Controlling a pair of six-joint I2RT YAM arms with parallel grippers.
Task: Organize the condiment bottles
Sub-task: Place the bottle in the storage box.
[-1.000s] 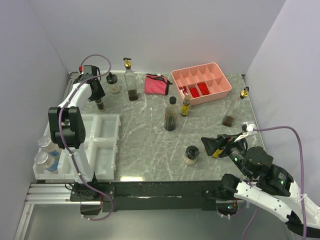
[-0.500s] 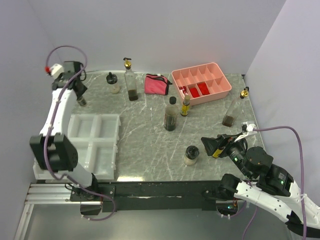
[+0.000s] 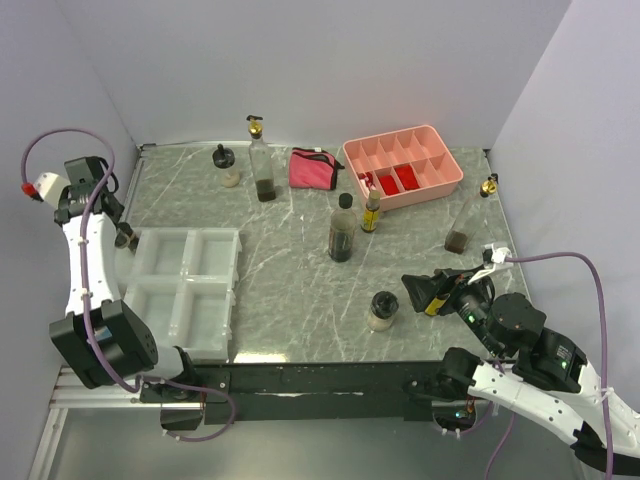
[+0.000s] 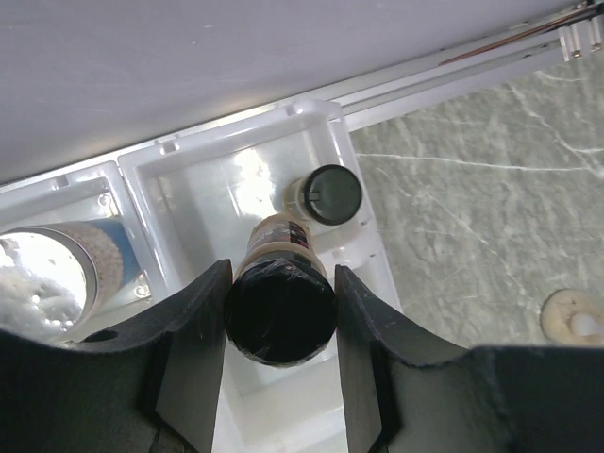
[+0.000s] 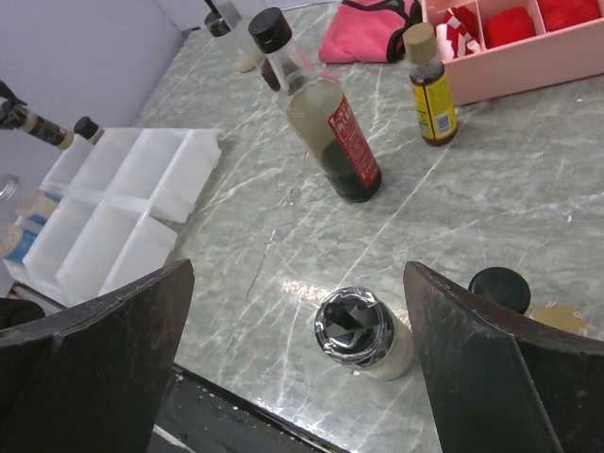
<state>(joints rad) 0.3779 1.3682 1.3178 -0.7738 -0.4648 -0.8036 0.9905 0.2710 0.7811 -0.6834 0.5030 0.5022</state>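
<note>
Left gripper (image 4: 283, 276) is clamped on a small black-lidded spice jar (image 4: 280, 316), one finger on each side. I'm holding it above the end compartment of the white organiser tray (image 4: 368, 226) at the table's left edge. A second black-lidded jar (image 4: 324, 195) already sits in that compartment. The next compartment has a blue-labelled jar (image 4: 90, 255). I can't read any writing on these; the held jar's label is too blurred.

Right gripper (image 5: 297, 267) hovers at the front right, jaws wide apart, holding nothing. Just ahead of it a black-lidded jar (image 5: 357, 330) stands upright on the marble table (image 5: 528, 170).

Further out is a black-capped bottle (image 5: 326, 118) of dark liquid. It has a red label with white print, but I can't make out the words. Near it is the small yellow bottle (image 5: 429, 90), yellow label, print too small to read.

Behind those are the pink pouch (image 5: 373, 33) and the pink tray (image 5: 528, 57) with red items. At the back stand a tall gold-topped bottle (image 3: 262, 165) and a small black-topped jar (image 3: 226, 167). Another gold-topped bottle (image 3: 468, 215) stands upright near the right edge
</note>
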